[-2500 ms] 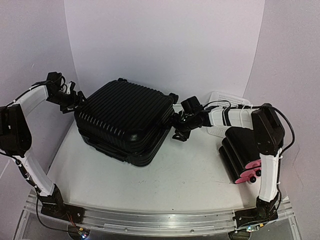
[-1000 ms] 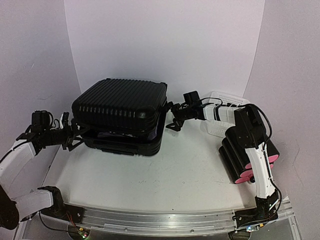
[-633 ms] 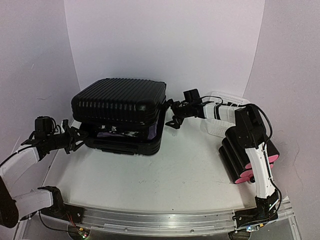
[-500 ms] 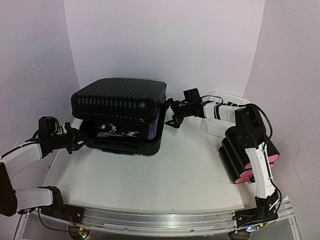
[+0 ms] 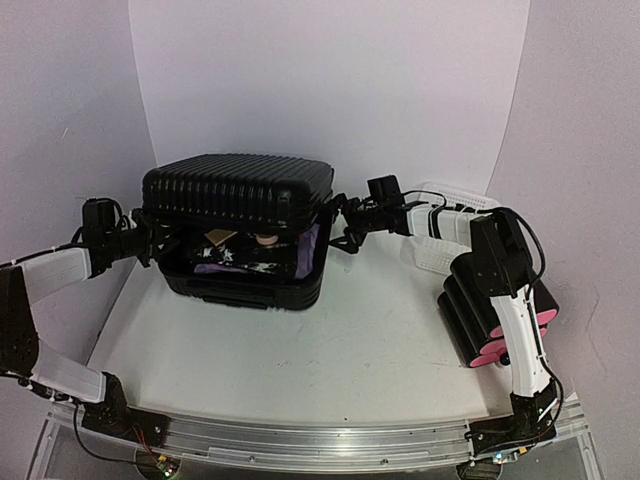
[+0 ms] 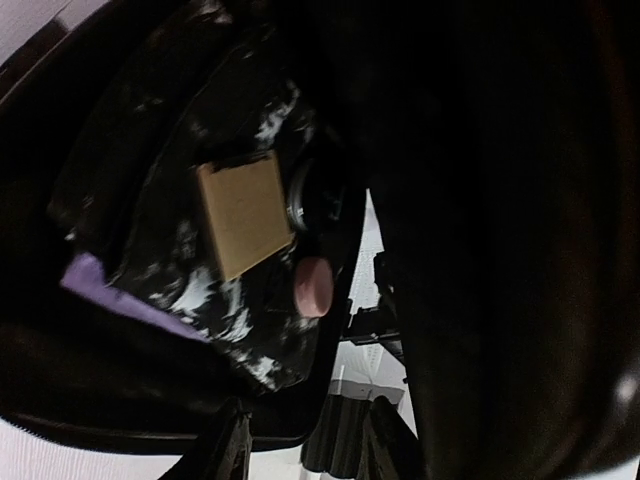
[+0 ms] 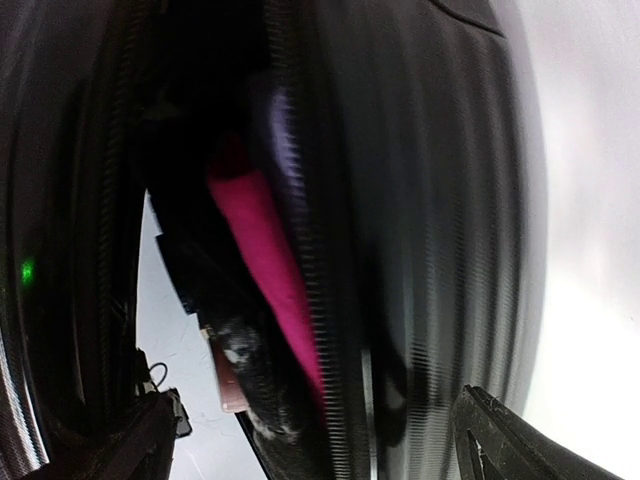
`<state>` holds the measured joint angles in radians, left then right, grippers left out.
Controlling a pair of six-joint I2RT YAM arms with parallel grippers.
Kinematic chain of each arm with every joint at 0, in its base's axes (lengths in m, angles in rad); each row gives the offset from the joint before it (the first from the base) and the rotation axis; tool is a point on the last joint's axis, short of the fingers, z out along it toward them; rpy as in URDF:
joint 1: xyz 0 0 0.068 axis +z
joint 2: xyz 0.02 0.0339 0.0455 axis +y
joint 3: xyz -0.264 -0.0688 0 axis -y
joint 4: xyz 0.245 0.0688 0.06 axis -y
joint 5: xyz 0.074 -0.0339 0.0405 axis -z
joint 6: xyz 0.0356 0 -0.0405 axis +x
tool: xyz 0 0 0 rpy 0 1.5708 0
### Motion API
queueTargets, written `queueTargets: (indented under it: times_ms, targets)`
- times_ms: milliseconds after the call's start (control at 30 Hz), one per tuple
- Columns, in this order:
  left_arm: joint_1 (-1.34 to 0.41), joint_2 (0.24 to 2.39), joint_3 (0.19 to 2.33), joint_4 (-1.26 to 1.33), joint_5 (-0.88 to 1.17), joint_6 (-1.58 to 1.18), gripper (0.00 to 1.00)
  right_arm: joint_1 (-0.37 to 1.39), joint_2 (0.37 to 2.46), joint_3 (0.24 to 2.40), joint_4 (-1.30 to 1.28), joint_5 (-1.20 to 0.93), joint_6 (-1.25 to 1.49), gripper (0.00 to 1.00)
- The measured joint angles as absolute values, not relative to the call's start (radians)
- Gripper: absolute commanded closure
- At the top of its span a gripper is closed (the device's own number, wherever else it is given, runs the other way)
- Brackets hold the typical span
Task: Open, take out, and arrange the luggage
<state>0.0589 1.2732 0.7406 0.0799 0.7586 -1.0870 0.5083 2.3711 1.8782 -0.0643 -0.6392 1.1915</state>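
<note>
Half open, the luggage [image 5: 240,190] sits at the tabletop's [image 5: 330,345] back left. The right gripper [image 5: 342,228], fingers [image 7: 500,440] spread wide, is at its right end. The left gripper [image 5: 150,244] is at its left end; its grip I cannot tell.

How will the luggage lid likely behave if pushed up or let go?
The luggage has a ribbed hard shell, so its lid probably swings as one stiff piece. Standing only partly open, it may fall shut if released. The glossy surface might slip.
</note>
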Motion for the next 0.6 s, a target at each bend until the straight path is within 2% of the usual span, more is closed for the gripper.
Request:
queueTargets:
  times_ms: [267, 600]
  targets:
    - [0.027, 1.399, 0.967, 0.115, 0.777, -1.094, 0.57, 0.509, 2.323, 1.847, -0.044, -0.633, 1.128, 0.02]
    - [0.000, 1.565, 1.185, 0.133, 0.790, -1.100, 0.59, 0.488, 2.192, 1.832, -0.213, -0.583, 0.886, 0.02]
